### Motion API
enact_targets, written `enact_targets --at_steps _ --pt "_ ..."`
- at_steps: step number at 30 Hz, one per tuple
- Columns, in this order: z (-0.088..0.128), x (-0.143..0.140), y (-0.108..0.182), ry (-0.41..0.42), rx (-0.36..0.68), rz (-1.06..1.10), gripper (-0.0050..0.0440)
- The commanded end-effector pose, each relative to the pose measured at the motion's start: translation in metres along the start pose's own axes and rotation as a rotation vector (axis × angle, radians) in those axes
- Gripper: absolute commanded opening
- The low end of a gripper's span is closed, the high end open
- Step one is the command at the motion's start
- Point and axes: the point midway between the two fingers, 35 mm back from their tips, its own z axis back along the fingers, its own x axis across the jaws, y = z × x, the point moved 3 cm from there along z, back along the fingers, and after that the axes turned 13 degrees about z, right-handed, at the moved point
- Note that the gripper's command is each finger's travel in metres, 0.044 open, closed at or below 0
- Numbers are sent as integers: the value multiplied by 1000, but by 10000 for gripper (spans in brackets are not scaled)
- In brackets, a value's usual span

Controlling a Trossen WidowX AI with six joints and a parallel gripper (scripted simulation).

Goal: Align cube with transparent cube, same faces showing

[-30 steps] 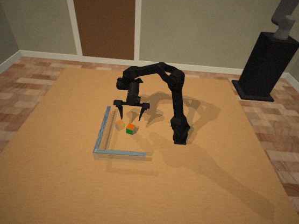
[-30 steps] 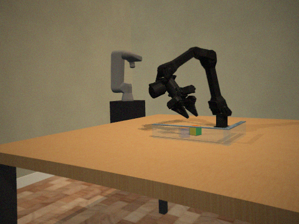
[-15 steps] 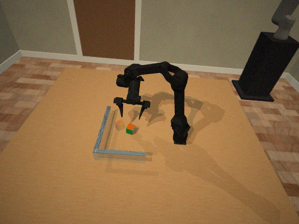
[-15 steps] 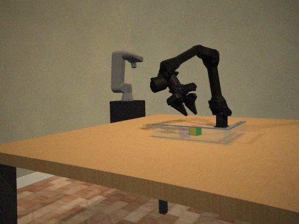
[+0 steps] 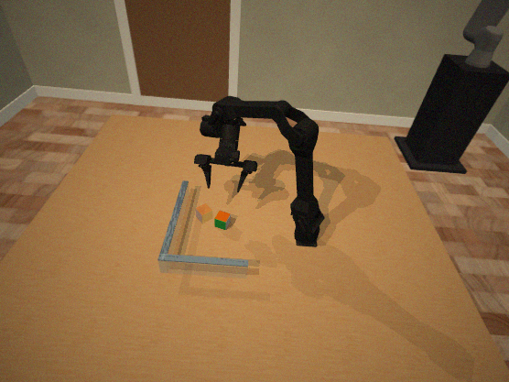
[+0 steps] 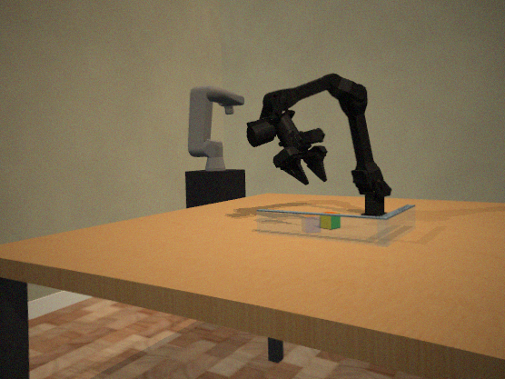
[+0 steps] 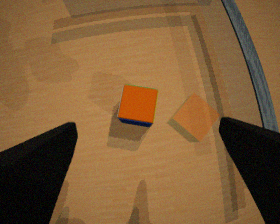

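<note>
The solid cube [image 5: 222,220] [image 6: 330,221] [image 7: 138,104] rests on the table, orange face up. The top view shows a green side, the exterior view a yellow and a green side, and the wrist view a thin blue side. The transparent cube [image 5: 204,212] [image 6: 311,224] [image 7: 195,117] is beside it, nearer the long wall, also orange on top but turned to a different angle. A small gap parts the two in the wrist view. My gripper [image 5: 223,190] [image 6: 316,183] [image 7: 150,127] is open and empty, well above both cubes, fingers pointing down.
A low see-through wall with a blue-grey top edge [image 5: 174,221] [image 6: 291,213] [image 7: 250,57] runs beside the transparent cube. A second wall [image 5: 206,261] meets it at a corner, on the top view's near side. A grey arm on a black pedestal [image 5: 453,111] [image 6: 215,187] stands beyond the table.
</note>
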Motion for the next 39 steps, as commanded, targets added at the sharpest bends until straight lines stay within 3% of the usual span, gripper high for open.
enact_targets --at_steps 1,19,20,23,26,34,36,39 --pt "10 -1 -2 6 10 -8 440" --pt "8 -1 -4 14 13 7 440" --pt "7 -1 -4 9 16 18 416" --pt "-5 -2 -9 -44 77 204 344" --pt "-26 -2 -19 -163 196 547 280" --pt "-53 -4 -33 -366 340 1110 280" --pt "-53 -4 -33 -366 340 1110 280" --pt "-62 -4 -40 -470 383 1370 280"
